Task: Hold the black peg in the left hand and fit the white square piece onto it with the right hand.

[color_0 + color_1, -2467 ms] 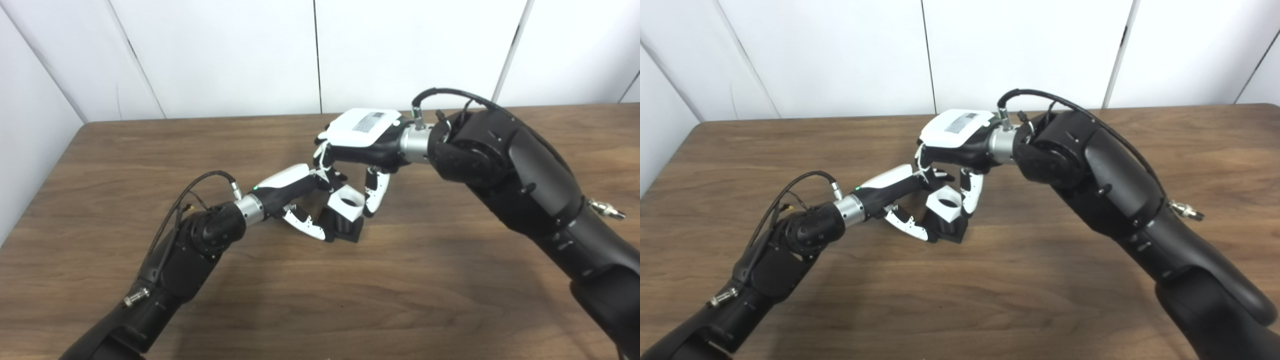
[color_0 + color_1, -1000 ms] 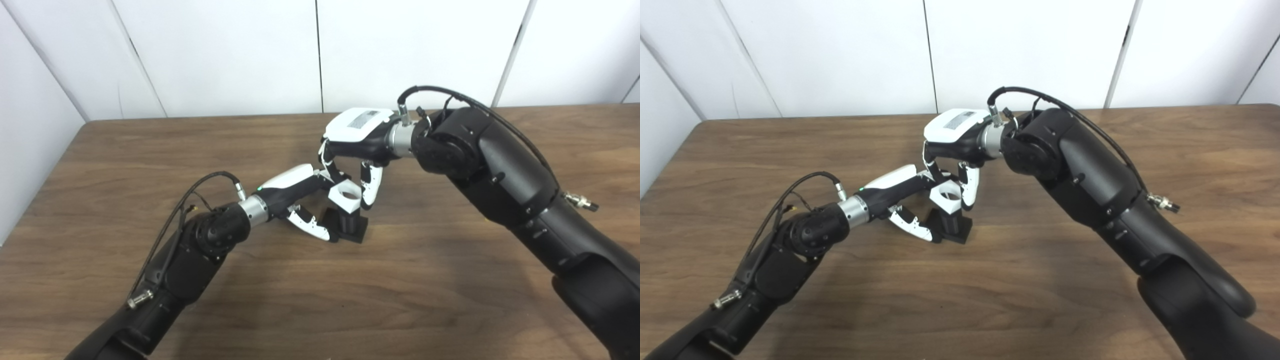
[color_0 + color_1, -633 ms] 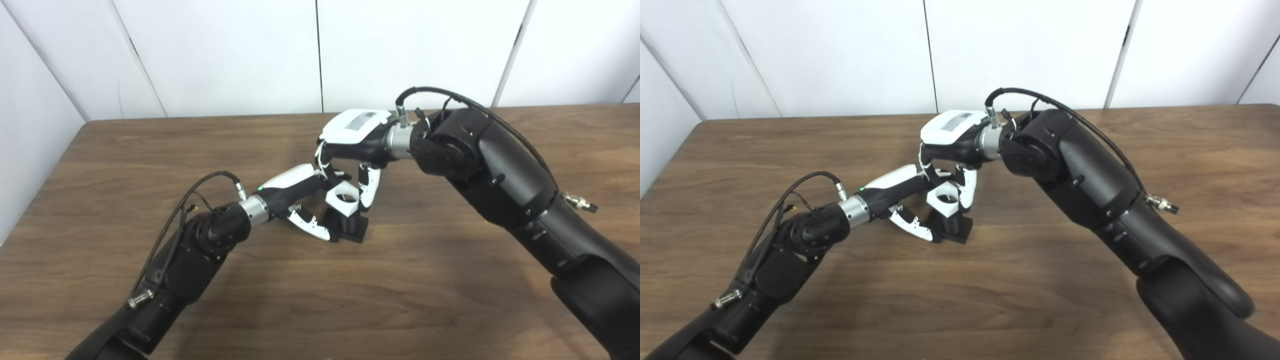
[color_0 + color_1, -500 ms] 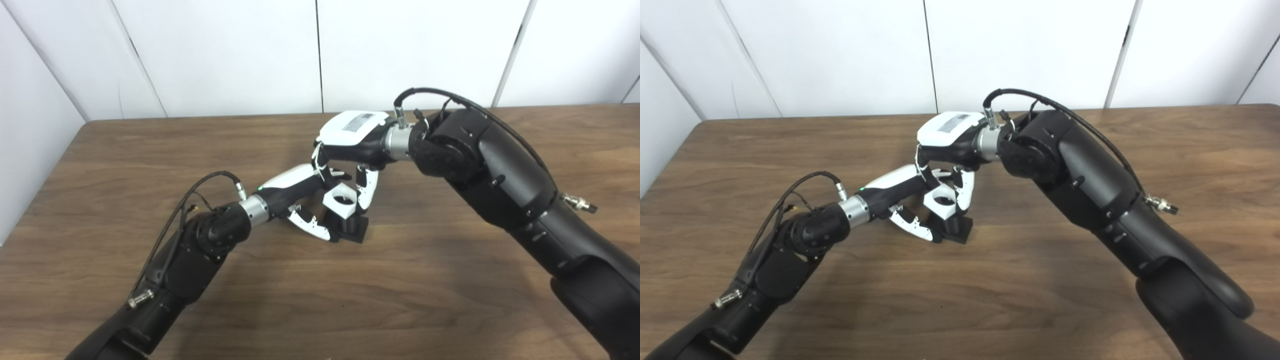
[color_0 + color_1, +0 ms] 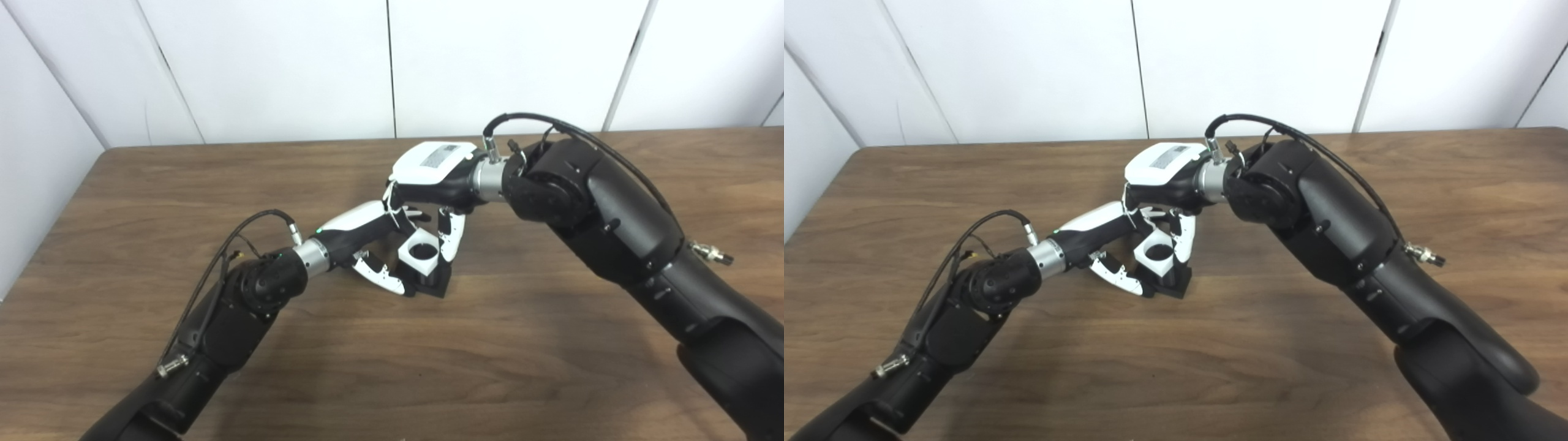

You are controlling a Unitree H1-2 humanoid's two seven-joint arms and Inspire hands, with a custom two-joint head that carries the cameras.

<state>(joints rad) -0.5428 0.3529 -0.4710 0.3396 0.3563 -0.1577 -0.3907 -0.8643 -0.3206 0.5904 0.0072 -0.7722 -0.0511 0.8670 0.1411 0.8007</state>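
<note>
A black peg on a square black base [image 5: 436,284] stands on the table at mid-centre. The white square piece [image 5: 419,256], with a round hole in its top, sits low over the peg, which fills the hole darkly. My right hand [image 5: 429,184] reaches down from above, its fingers [image 5: 448,236] shut on the white piece's sides. From the left comes my left hand [image 5: 370,236], fingers wrapped around the peg's base, its lower fingers [image 5: 380,279] resting on the table. The lower part of the peg's shaft shows between the white piece and the base.
The brown wooden table [image 5: 153,202] runs to white wall panels behind and a side wall at the left. Both black forearms [image 5: 1335,233] cross the table's middle, meeting over the peg. No other objects are visible.
My right hand has carried the white piece leftwards and then down; it now sits lower on the peg than a second ago. The left hand has stayed put on the base.
</note>
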